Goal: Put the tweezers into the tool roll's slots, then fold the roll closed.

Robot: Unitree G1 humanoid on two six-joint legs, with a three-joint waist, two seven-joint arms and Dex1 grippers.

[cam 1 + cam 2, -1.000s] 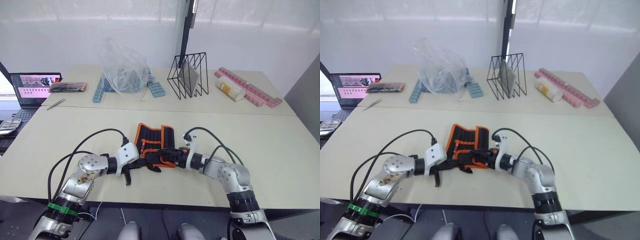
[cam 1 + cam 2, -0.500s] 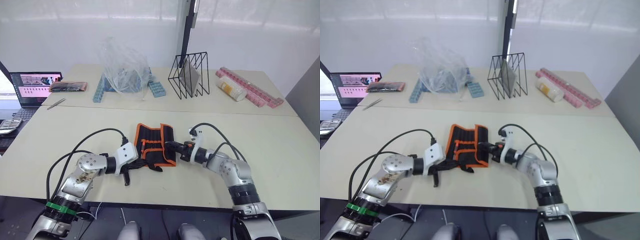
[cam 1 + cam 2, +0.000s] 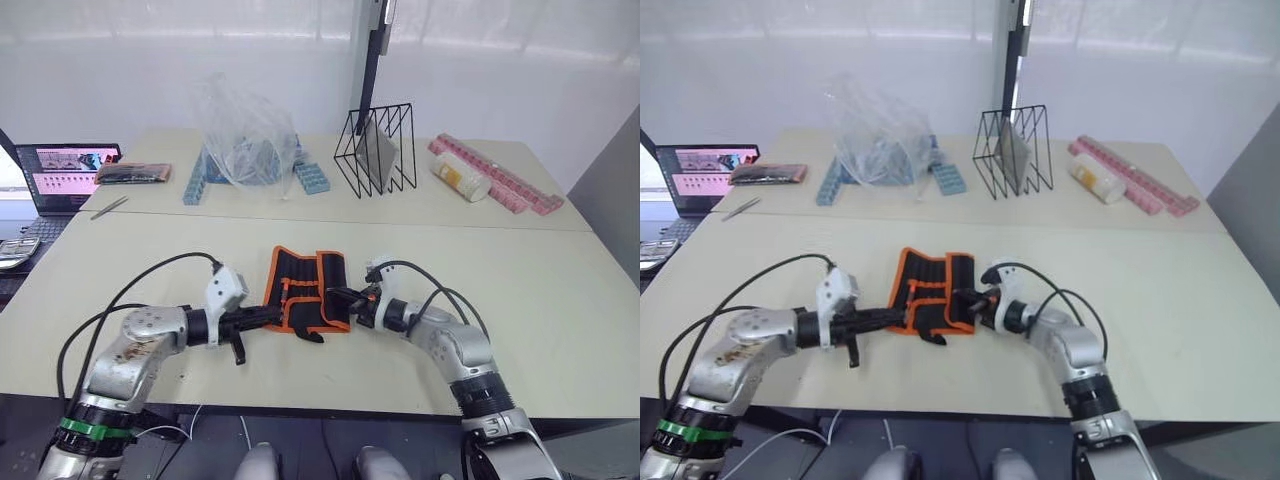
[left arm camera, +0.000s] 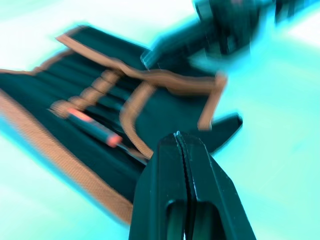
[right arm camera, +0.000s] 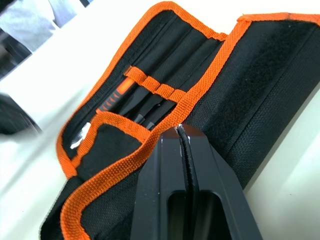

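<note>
Tool roll (image 3: 308, 288) lies open on the near table (image 3: 560, 300), mid-front, dark tweezers (image 5: 147, 107) seated in its slots (image 5: 155, 90) under the orange strip. Left gripper (image 3: 268, 316) sits at the roll's left edge, fingers pressed together, nothing between them. Right gripper (image 3: 335, 296) is at the roll's right edge, fingers closed tip to tip against the orange binding; can't tell if fabric is pinched.

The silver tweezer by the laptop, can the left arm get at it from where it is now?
Probably not without a long reach. The silver tweezer lies on the far table, while the left gripper sits shut at the tool roll. Nothing stands between them.
</note>
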